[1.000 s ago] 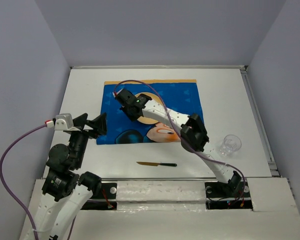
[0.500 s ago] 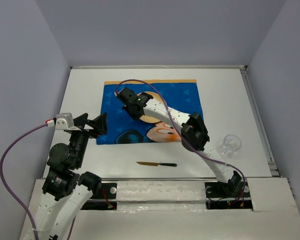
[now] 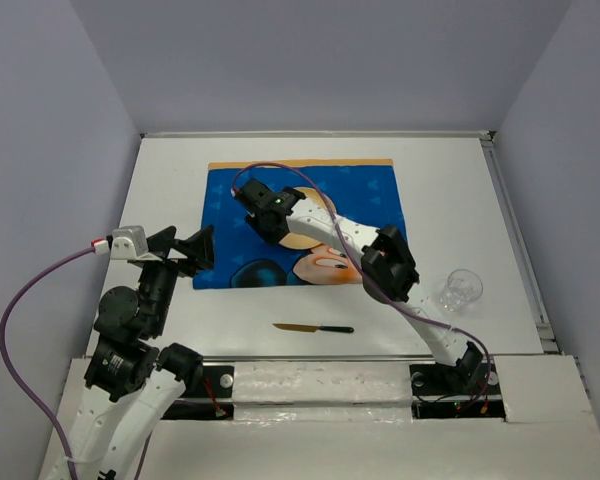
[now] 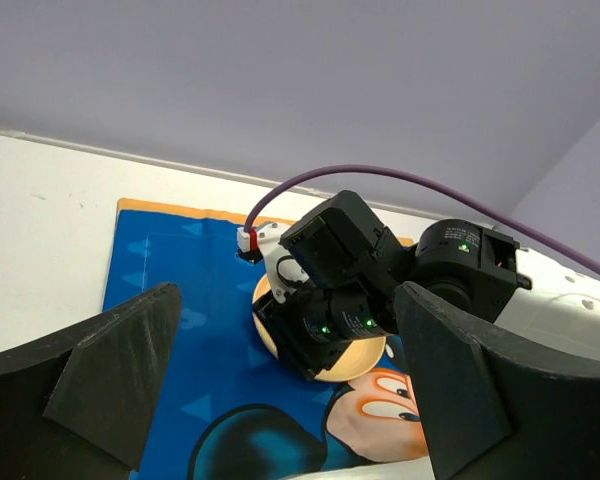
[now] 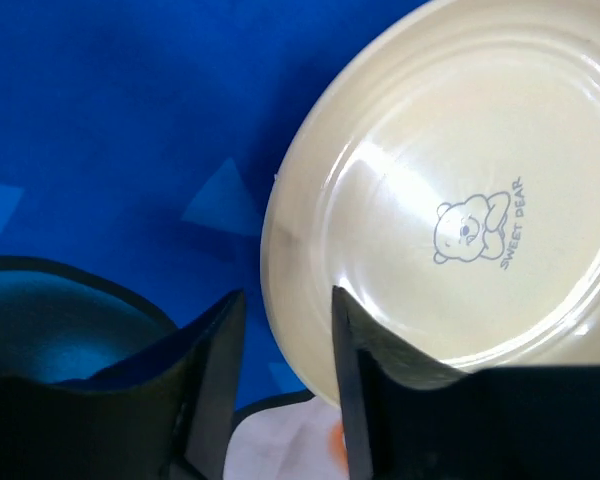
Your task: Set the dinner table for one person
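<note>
There is one large flat plain white rectangular tabletop point(image 3: 460, 190). On it lie one blue Mickey Mouse cloth placemat point(image 3: 370, 195), one round cream plate point(image 5: 460, 200), one knife with a yellowish blade and black handle point(image 3: 315, 328), and one clear drinking glass point(image 3: 461, 288). Two arms reach over it.

The tabletop is matt and unmarked. It runs from the arm bases at its near edge to the grey wall at its far edge, and it is much bigger than anything it carries.

The placemat sits midway between the left and right edges, nearer the far edge, and an orange band runs along its far side. The plate lies flat on the placemat and has a small bear and the words "SWEET DEAR" printed at its centre. The knife lies parallel to the near edge, close to it and about midway along. The glass stands upright near the right edge, toward the near right corner.

The right gripper point(image 5: 288, 340) points down over the plate's rim. Its jaws are slightly parted, and blue cloth and cream rim both show in the gap, so it is released.

The left gripper point(image 3: 185, 245) hangs by the placemat's near left corner, spread wide and holding nothing.
</note>
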